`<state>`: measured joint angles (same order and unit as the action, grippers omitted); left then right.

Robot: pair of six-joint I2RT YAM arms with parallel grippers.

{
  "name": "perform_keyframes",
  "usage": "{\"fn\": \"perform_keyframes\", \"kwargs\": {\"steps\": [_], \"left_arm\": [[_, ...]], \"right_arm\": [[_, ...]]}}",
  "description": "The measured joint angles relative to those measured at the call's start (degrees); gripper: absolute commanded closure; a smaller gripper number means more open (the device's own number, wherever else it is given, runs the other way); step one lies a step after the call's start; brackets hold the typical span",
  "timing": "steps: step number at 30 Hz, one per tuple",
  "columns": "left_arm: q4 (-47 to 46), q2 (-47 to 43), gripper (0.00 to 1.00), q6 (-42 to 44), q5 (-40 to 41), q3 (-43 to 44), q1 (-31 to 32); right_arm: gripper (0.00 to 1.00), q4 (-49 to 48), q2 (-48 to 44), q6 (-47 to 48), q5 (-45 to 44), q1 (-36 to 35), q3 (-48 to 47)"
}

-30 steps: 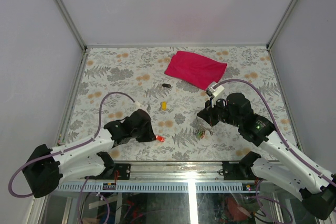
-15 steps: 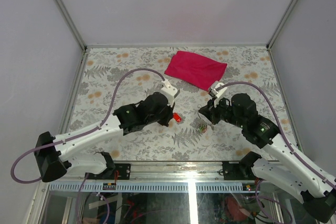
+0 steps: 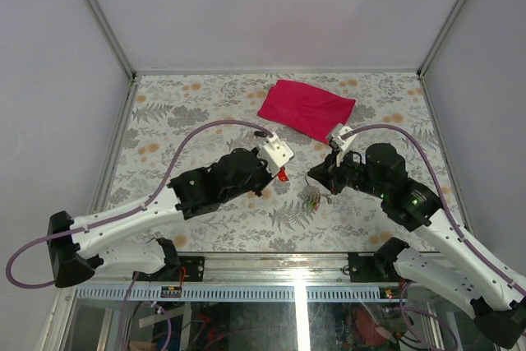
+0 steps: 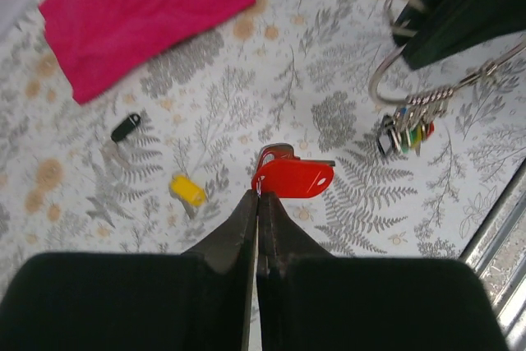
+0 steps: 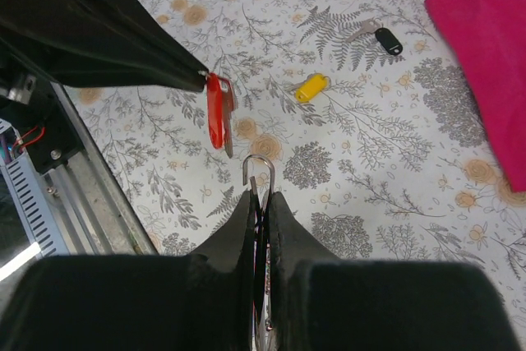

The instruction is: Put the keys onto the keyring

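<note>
Red plastic shows at the tips of the left gripper [image 4: 257,196], which are pressed together on the very edge of the red key [image 4: 293,177]. Pinching it there leaves the head's metal loop clear. The key hangs above the middle of the counter [image 3: 189,104], somewhat toward the near edge.

Just beside it, on the side of the right edge, the right gripper [image 5: 261,196] is closed on the keyring [image 5: 259,158] and holds it off the surface. The ring's hooked end sticks out toward the red key, probably so that the loop can be slid onto it. A bunch of small keys [image 4: 406,126] dangles from the ring's lower part, out of the way.

The yellow key [image 4: 188,191] lies flat on the counter toward the far edge, not yet picked up. A black key [image 4: 125,127] lies between it and the pink cloth [image 4: 140,10] by the far edge.
</note>
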<state>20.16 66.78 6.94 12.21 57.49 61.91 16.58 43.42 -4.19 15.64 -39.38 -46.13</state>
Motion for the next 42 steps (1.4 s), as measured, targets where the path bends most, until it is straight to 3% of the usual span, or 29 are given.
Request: {"fn": "perform_keyframes", "kwargs": {"steps": [8,14,20,24,29,35,42], "left_arm": [[-2.67,-5.46,1.00,1.36,-1.86,-1.66,-0.02],[-2.58,-3.63,1.00,-12.37,-4.76,-8.96,-0.02],[-3.91,-0.50,1.00,-27.91,-8.94,-22.14,-0.02],[-4.59,-0.39,1.00,-33.40,-9.25,-27.26,-0.02],[-7.72,0.55,0.98,-35.36,-9.22,-27.71,-0.02],[-9.46,4.13,0.89,-35.76,-9.22,-28.22,-0.02],[-9.97,4.66,0.66,-36.15,-9.20,-29.03,-0.02]], "right_arm": [[1.00,1.01,0.33,-1.31,0.31,0.00,-0.17],[1.00,3.61,-0.48,-1.49,-3.39,0.00,-0.33],[1.00,5.20,-2.19,-1.75,-6.10,0.00,-0.33],[1.00,5.38,-2.19,-1.88,-6.25,0.00,-0.33],[1.00,5.44,-2.16,-1.88,-6.62,0.00,-0.33],[1.00,5.46,-2.16,-1.92,-6.69,0.00,-0.31],[1.00,5.46,-2.16,-1.92,-6.69,0.00,-0.31]]}}
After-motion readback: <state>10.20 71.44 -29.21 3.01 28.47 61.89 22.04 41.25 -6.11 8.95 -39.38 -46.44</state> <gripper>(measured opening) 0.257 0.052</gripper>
